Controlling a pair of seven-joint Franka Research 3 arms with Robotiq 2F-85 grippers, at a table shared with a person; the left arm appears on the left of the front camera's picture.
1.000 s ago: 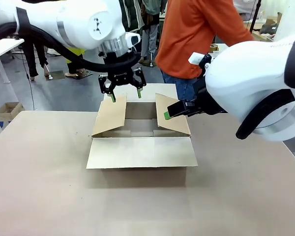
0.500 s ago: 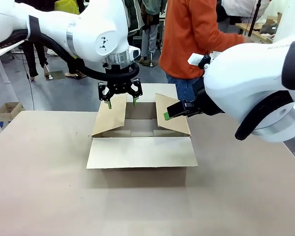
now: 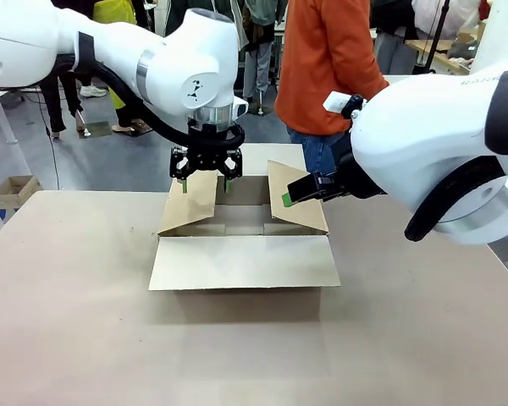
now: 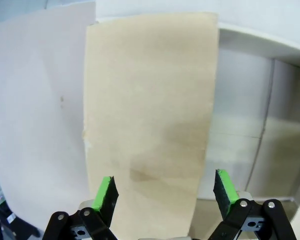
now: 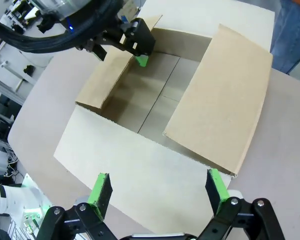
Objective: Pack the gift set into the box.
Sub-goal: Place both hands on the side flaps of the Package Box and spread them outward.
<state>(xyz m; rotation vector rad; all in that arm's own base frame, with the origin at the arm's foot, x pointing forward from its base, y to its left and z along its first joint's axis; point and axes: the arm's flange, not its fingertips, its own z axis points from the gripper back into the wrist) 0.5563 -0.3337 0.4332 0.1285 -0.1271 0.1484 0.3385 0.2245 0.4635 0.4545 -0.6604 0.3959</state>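
Note:
The box point(image 3: 241, 264) stands open in the middle of the table, its front flap folded out flat and its side flaps raised. My left gripper point(image 3: 207, 181) is open at the top edge of the left flap point(image 3: 189, 201). In the left wrist view that flap point(image 4: 150, 100) runs up between my left gripper's point(image 4: 165, 192) green pads. My right gripper point(image 3: 289, 198) hovers open by the right flap point(image 3: 298, 203). In the right wrist view my right gripper point(image 5: 158, 187) looks down into the bare box point(image 5: 155, 110), with the left gripper point(image 5: 140, 50) at its far side. The gift set is out of view.
A person in an orange top point(image 3: 330, 59) stands at the far side of the table, just behind the box. A small brown carton point(image 3: 13, 190) sits on the floor at the left. Bare tabletop point(image 3: 85, 338) lies in front of the box.
My left gripper has come down and slightly left onto the top edge of the left flap. The right arm and the box have not moved.

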